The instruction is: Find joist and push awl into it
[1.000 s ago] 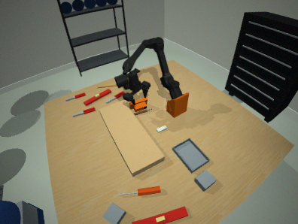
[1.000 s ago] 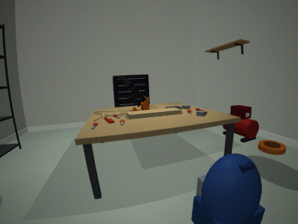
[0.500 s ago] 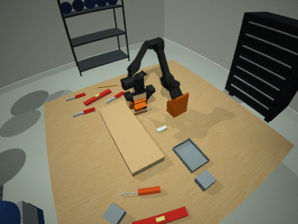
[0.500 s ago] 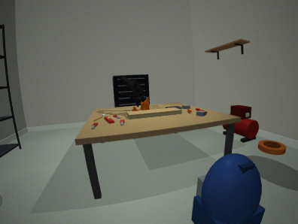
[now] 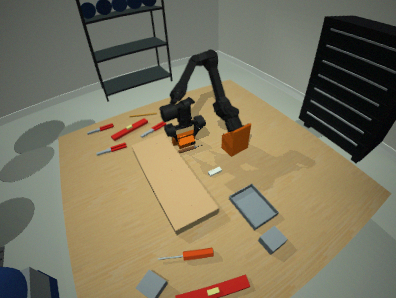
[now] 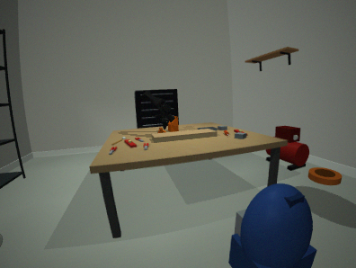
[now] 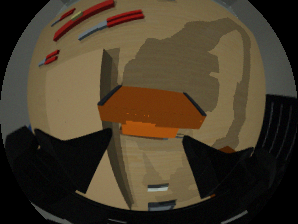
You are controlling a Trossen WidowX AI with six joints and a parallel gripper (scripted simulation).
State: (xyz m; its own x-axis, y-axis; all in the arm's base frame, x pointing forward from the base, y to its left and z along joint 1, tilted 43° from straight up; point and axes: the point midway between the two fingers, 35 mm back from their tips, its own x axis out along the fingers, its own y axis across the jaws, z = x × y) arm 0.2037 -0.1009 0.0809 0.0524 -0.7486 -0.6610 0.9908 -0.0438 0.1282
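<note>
The stud finder (image 5: 187, 140) (image 7: 152, 106), an orange block with dark ends in the wrist view, stands on the table beside the far end of the floor panel (image 5: 175, 187) (image 6: 184, 137). My gripper (image 5: 186, 134) (image 7: 148, 136) is open and empty, low over the stud finder; its fingertips show to either side of the lower orange part in the wrist view. Whether they touch it cannot be told. An orange-handled tool with a thin grey shaft, apparently the awl (image 5: 198, 254), lies beyond the panel's near end. The shallow grey tray (image 5: 232, 199) is right of the panel. No hole is discernible in the panel.
A small white block (image 5: 215, 171) (image 7: 158, 188) lies between stud finder and tray. Grey blocks (image 5: 273, 240) (image 5: 151, 284) and a red level (image 5: 230, 287) are near the front. Red-handled tools (image 5: 119, 147) and another red level (image 5: 130, 129) lie left. The orange arm base (image 5: 237, 140) is right.
</note>
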